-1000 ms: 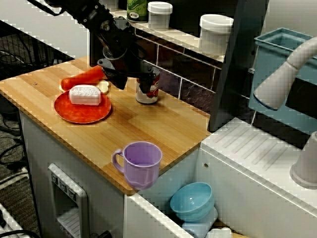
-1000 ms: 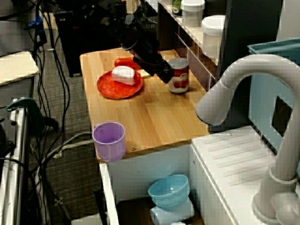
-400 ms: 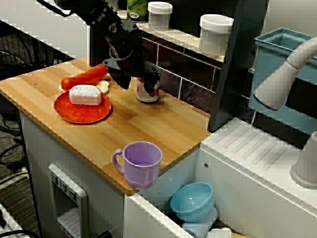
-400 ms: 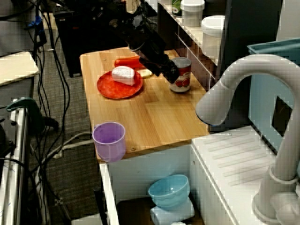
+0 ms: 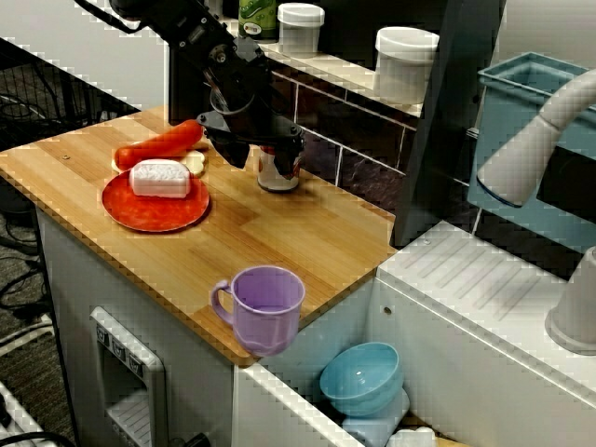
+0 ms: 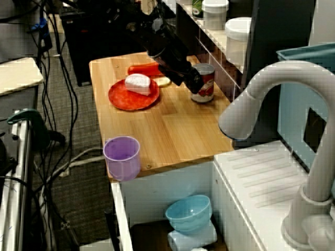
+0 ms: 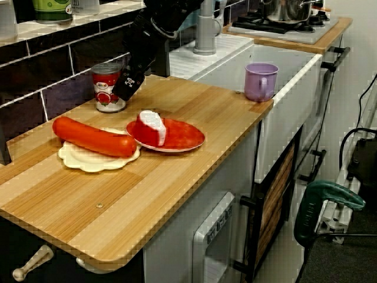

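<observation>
Can (image 5: pixel 277 175) with a red label stands upright at the back of the tabletop (image 5: pixel 279 233). The tool (image 5: pixel 267 158) is spread wide, both fingers on the same side of it. A red plate (image 5: pixel 140 214) holds a white block (image 5: pixel 159 177). A purple mug (image 5: pixel 265 307) looks empty.

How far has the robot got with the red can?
Done: the fingers are right beside the red can. In hand: nothing lifted; the can stands upright on the wooden counter. Left, probably: gripping and lifting; no clear grip shows.
</observation>
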